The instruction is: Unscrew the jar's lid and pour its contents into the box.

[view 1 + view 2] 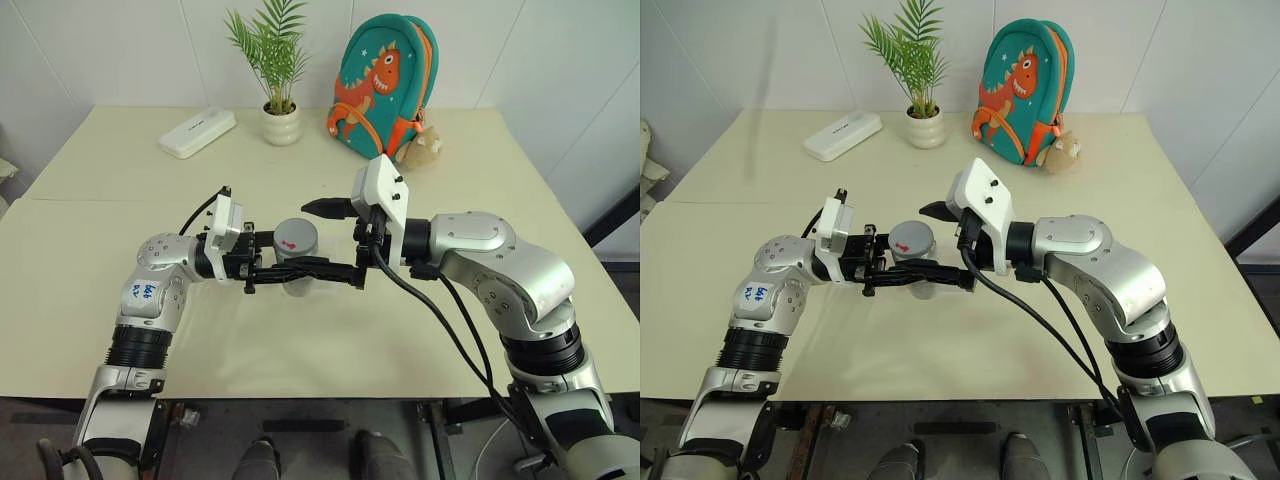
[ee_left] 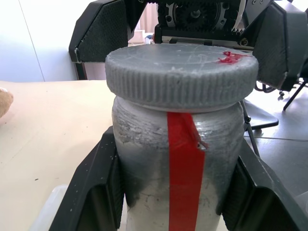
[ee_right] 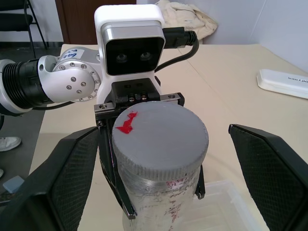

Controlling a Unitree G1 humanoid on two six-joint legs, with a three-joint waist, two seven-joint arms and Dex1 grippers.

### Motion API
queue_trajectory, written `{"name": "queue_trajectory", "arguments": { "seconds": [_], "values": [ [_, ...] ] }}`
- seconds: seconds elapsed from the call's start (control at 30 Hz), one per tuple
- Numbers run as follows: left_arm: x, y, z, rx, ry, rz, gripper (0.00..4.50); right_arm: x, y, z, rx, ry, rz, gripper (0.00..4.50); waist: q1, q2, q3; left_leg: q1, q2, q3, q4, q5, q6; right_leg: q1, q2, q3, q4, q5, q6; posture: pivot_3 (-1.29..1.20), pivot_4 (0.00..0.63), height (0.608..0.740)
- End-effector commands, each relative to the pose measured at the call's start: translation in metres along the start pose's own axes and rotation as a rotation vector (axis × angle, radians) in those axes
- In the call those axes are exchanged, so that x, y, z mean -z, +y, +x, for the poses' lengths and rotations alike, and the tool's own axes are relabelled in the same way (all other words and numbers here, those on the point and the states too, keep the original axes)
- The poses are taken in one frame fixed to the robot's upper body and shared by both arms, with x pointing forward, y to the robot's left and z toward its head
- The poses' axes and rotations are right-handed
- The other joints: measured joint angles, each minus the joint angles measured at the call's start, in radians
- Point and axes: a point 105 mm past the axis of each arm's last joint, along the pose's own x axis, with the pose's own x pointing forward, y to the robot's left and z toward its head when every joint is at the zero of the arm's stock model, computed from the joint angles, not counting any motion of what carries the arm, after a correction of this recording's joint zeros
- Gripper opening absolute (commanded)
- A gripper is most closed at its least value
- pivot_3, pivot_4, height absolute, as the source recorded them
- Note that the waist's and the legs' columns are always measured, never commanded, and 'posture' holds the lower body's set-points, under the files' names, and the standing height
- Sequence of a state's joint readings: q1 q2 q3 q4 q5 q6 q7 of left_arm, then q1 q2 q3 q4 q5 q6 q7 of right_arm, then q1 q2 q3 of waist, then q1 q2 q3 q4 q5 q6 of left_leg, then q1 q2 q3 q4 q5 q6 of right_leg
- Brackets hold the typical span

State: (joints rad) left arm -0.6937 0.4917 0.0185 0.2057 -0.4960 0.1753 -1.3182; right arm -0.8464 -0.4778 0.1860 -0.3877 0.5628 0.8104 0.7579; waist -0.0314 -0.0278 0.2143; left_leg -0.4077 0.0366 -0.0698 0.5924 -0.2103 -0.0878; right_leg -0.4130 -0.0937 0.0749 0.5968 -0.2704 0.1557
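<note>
Above the cream table (image 1: 90,290), the left gripper (image 1: 300,272) pinches the upright clear red-banded jar (image 2: 180,187) (axis vertical), its grey ribbed screw lid (image 3: 159,137) between the right gripper's (image 3: 159,183) wide-spread jaws.

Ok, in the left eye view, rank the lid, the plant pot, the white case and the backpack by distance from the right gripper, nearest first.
1. Lid: right beside the right gripper, between its open jaws.
2. Plant pot: farther back on the table, slightly left.
3. Backpack: at the back, slightly right; too close to the pot to call.
4. White case: back left, farthest.
</note>
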Motion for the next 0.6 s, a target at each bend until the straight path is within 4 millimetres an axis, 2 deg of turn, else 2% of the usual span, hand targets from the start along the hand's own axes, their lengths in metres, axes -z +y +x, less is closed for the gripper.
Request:
{"name": "queue_trajectory", "arguments": {
  "seconds": [0.03, 0.43, 0.53, 0.6],
  "values": [
    [-0.0096, 0.0007, 0.001, 0.012, -0.005, 0.048, 2.12, -0.016, 0.0027, -0.0017, -0.006, -0.057, -0.031, 4.46, 0.0, 0.0, 0.0, 0.0, 0.0, 0.0, 0.0, 0.0, 0.0, 0.0, 0.0, 0.0, 0.0, 0.0, 0.0, 0.0, 0.15, 0.74],
    [-0.0093, 0.0011, 0.0015, 0.009, -0.005, 0.054, 2.12, -0.0151, 0.0021, 0.0032, -0.02, -0.052, -0.022, 4.46, 0.0, 0.0, 0.0, 0.0, 0.0, 0.0, 0.0, 0.0, 0.0, 0.0, 0.0, 0.0, 0.0, 0.0, 0.0, 0.0, 0.15, 0.74],
    [-0.0091, 0.0008, 0.0016, 0.008, -0.005, 0.054, 2.12, -0.0139, 0.0021, 0.0035, -0.022, -0.046, -0.02, 4.02, 0.0, 0.0, 0.0, 0.0, 0.0, 0.0, 0.0, 0.0, 0.0, 0.0, 0.0, 0.0, 0.0, 0.0, 0.0, 0.0, 0.15, 0.74],
    [-0.0091, 0.0008, 0.0018, 0.007, -0.006, 0.054, 2.12, -0.0113, 0.0022, 0.0045, -0.026, -0.033, -0.015, 3.57, 0.0, 0.0, 0.0, 0.0, 0.0, 0.0, 0.0, 0.0, 0.0, 0.0, 0.0, 0.0, 0.0, 0.0, 0.0, 0.0, 0.15, 0.74]
  ]
}}
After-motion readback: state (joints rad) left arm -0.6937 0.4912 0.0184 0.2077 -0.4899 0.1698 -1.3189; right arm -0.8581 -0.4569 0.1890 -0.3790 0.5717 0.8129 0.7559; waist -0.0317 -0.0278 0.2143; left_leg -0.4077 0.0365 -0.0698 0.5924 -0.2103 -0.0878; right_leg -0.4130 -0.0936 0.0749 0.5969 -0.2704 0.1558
